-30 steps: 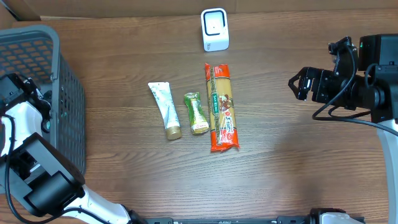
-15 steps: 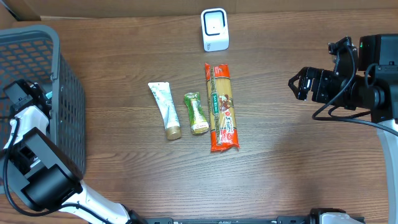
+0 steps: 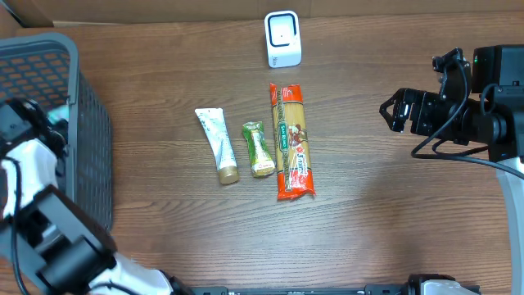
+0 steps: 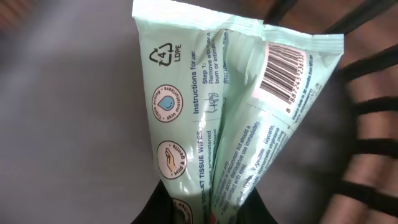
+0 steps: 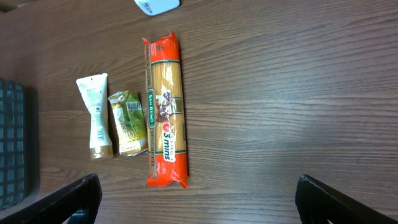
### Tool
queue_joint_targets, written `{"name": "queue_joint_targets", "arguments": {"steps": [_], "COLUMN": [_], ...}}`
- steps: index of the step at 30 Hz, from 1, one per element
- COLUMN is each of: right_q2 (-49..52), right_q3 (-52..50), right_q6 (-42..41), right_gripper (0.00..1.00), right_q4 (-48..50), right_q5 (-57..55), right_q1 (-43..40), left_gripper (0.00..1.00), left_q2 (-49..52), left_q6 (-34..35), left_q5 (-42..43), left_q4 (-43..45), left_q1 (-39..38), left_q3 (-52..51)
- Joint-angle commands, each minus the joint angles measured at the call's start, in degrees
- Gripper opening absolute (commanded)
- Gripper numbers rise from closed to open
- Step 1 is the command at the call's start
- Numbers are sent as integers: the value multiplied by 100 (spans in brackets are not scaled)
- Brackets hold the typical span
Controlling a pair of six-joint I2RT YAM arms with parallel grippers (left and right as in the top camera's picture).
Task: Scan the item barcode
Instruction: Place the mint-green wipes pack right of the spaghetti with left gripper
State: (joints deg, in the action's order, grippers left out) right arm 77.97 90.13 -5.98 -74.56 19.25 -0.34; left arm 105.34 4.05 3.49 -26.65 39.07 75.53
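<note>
Left end effector [image 4: 208,208] clenched on the pale green wipes packet [image 4: 205,106], barcode [image 4: 287,68] showing, over the grey basket [image 3: 82,131] at the worktop's [image 3: 368,213] left edge; right end effector [image 3: 391,111] released near the right edge

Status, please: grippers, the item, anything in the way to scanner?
Left gripper shut on wipes pack at basket, barcode showing. Right gripper open, empty. Pasta pack lies in front of scanner.
</note>
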Motion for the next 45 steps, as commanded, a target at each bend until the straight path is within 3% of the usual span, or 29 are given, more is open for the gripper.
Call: {"name": "queue_joint_targets", "arguments": {"steps": [1,6,9,14,20,23,30,35,40,41,43,45], "right_q2": [-4,-4,-4,-4,-4,-4,11,122,319,345,350,350], "right_q3": [57,57,57,57,57,57,57,57,57,57,57,57], "right_q6": [4,4,4,2,4,4,4,4,2,2,4,4], "right_gripper": [100,100,100,100,100,100,100,100,100,100,100,100], "right_q4": [35,35,50,76,81,74,74,74,-7,-39,-52,-50], "right_q5": [-7,-7,-7,-7,-7,-9,-9,-7,35,35,33,35], "right_q1": [-4,-4,-4,-4,-4,-4,-4,-4,-4,-4,-4,-4], "left_gripper": [4,4,4,4,4,4,4,4,4,8,27,82], "left_q2": [-1322,-2555,-3303,-3491,-2555,-1843,-407,109,380,409,409,409], "left_q6": [-66,92,769,1974,2448,2487,2946,3071,3073,3073,3071,3069], "left_q5": [59,61,63,389,529,310,431,1414,1392,1392,1392,1394], "left_q4": [-162,-798,-1335,-2640,-2927,-2887,-2776,-2155,-1781,-1731,-1652,-1493], "left_q1": [-48,-389,-994,-2452,-4583,-5241,-6192,-6771,-7316,-7401,-7490,-7552], "left_q3": [918,1606,1622,1526,861,791,791,791,789,787,787,787]}}
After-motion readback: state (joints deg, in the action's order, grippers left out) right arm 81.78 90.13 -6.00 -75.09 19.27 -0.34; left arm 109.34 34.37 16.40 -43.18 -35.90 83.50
